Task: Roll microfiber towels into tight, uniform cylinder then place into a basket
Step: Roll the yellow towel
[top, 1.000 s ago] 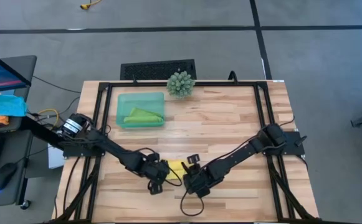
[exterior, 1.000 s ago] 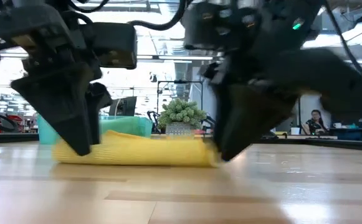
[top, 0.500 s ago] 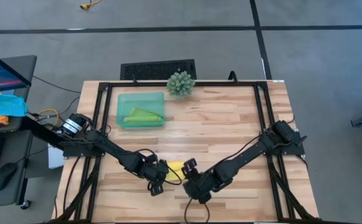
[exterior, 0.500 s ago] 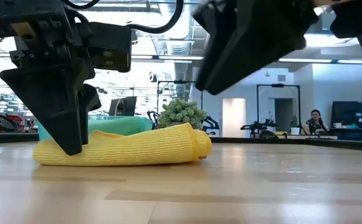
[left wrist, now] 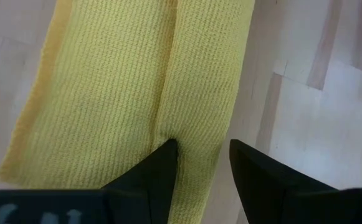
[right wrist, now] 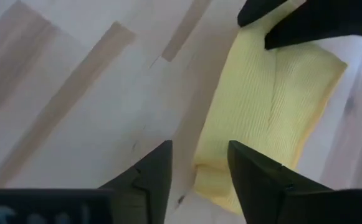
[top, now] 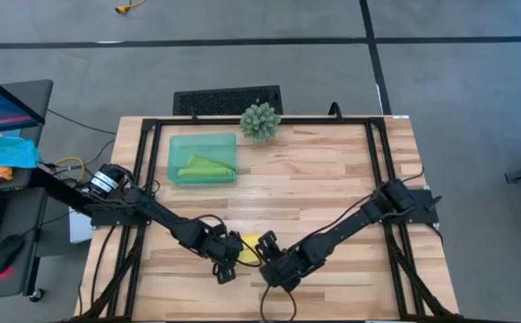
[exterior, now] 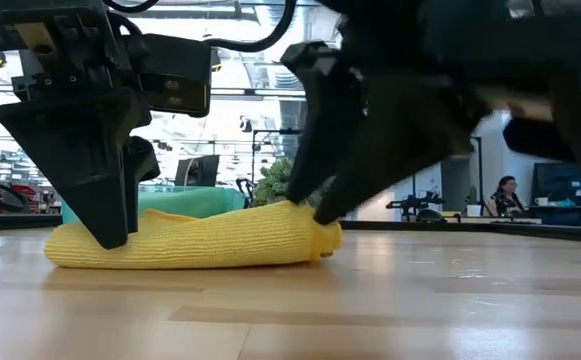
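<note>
The yellow towel [exterior: 195, 240] lies as a loose, flattened roll on the table near its near edge; it also shows in the high view [top: 252, 244]. My left gripper [exterior: 110, 235] stands over the roll's left end and is part open around it. My right gripper [exterior: 320, 212] is open at the roll's right end, and the towel's end [right wrist: 209, 168] shows between its fingers. The green towel [top: 206, 167] lies bundled in the teal basket [top: 176, 148] at the far left. My left gripper has one long lobe of the yellow roll [left wrist: 200, 134] between its two fingers, near the roll's left end. One finger [left wrist: 166, 155] sits in the crease between the two lobes, the other [left wrist: 243, 158] outside the towel's long edge. The fingers point down from above. The roll lies on the table. My right gripper: I cannot tell whether it touches the towel's right end.
A spiky green ball plant [top: 260, 120] stands at the far edge, right of the basket. Black frame rails [top: 377, 152] run along the table's sides and far edge. Bare wood [top: 332, 179] lies between the basket and the right arm.
My right gripper has let go of the roll's right end, risen clear, then come back down towards that end. The freed right end has puffed up and thickened. The roll's left end has stayed on the table under my left gripper.
</note>
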`<move>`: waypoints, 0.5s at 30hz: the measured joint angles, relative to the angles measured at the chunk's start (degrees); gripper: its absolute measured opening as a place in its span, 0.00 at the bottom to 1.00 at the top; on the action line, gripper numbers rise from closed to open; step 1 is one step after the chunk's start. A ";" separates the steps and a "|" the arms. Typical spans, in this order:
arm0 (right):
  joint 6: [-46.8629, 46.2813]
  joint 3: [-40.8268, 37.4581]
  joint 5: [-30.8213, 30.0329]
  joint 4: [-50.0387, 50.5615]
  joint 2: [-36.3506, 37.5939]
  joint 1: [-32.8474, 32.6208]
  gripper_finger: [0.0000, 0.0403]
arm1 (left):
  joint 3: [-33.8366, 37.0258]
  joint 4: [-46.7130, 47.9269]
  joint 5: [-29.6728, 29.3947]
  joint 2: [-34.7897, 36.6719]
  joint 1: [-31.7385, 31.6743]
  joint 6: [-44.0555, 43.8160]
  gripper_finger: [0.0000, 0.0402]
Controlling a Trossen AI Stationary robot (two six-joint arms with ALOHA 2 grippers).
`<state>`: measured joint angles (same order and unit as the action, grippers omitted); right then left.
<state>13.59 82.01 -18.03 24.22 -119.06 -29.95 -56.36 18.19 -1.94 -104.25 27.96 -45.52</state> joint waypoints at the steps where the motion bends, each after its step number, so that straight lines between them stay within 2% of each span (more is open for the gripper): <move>1: 0.74 -0.10 0.03 0.30 -0.15 0.08 0.43 | 0.00 0.02 0.05 0.00 -0.01 0.00 0.36; 9: 1.33 -0.07 0.07 -0.56 -2.35 1.95 0.56 | 0.00 -0.02 0.18 0.00 -0.02 0.04 0.36; 15: -5.94 -0.04 0.14 -0.23 -2.25 4.76 0.56 | 0.00 -0.13 0.18 0.00 -0.03 0.00 0.36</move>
<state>7.65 81.97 -17.89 23.99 -121.32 -25.18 -56.36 18.06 -1.75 -104.25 27.92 -45.52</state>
